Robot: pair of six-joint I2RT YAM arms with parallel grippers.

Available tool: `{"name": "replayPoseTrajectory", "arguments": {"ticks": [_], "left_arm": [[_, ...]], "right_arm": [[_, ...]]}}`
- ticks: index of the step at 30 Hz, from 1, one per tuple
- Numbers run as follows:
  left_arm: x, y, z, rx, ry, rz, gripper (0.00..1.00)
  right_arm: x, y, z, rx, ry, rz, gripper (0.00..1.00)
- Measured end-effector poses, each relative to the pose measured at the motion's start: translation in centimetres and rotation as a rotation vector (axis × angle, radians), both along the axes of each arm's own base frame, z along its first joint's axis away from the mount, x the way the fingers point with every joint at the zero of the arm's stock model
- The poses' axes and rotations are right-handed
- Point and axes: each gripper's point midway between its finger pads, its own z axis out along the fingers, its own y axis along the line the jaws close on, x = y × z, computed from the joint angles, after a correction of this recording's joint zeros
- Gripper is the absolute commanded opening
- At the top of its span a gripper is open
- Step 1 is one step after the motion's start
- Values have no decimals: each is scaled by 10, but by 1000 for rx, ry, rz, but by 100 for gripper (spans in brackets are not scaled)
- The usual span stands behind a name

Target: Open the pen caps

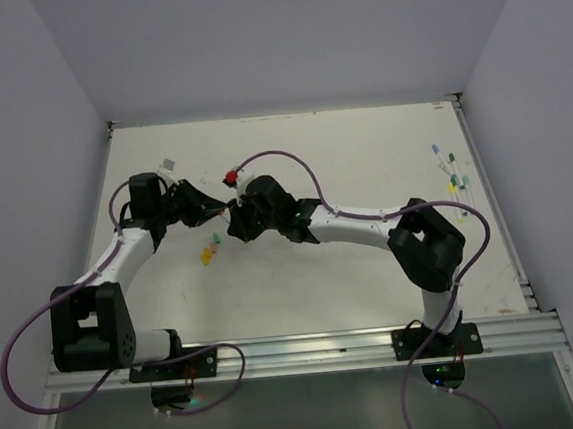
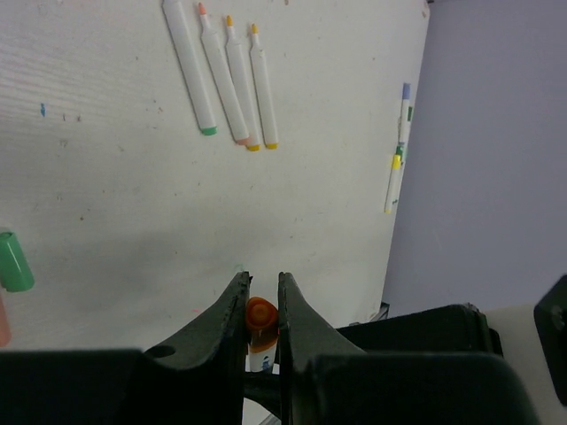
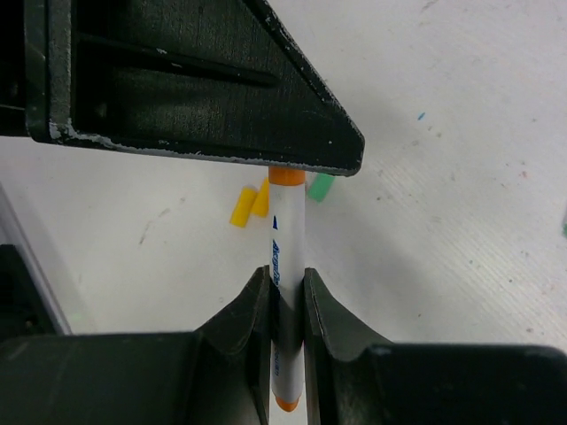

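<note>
Caps [image 1: 209, 249] on table [image 1: 353, 284] (pens [image 1: 454, 175] far right)

We see a white table [image 1: 363, 168] filling the middle of the overhead view, its surface faintly scuffed. Pale lavender walls [image 1: 281, 34] close it in at the top, left and right of the frame. Along the bottom runs a ribbed aluminium rail [image 1: 308, 348], with a dull grey panel [image 1: 304, 414] below it. A thin metal strip [image 1: 495, 216] borders the table's right edge. Toward its upper left is a small pale part of the left arm. The left wrist view shows a tiny blue speck [image 2: 42, 109] at the frame's left, and the right wrist view shows a blue fleck [image 3: 421, 115] at the upper right.
</note>
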Motion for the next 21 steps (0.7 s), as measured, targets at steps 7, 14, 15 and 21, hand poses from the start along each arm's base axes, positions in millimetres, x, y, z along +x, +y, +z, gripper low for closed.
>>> {"name": "replayPoseTrajectory", "arguments": {"ticks": [7, 14, 15, 21], "left_arm": [[-13, -3, 21, -34, -124, -43, 0], [-34, -11, 44, -171, -256, -58, 0], [-36, -12, 48, -182, -260, -65, 0], [-47, -16, 88, -152, -399, -134, 0]], "right_arm": [[-16, 4, 12, 133, 125, 132, 0], [-44, 10, 31, 345, 291, 230, 0], [-47, 11, 34, 377, 315, 238, 0], [-66, 20, 82, 605, 448, 319, 0]]}}
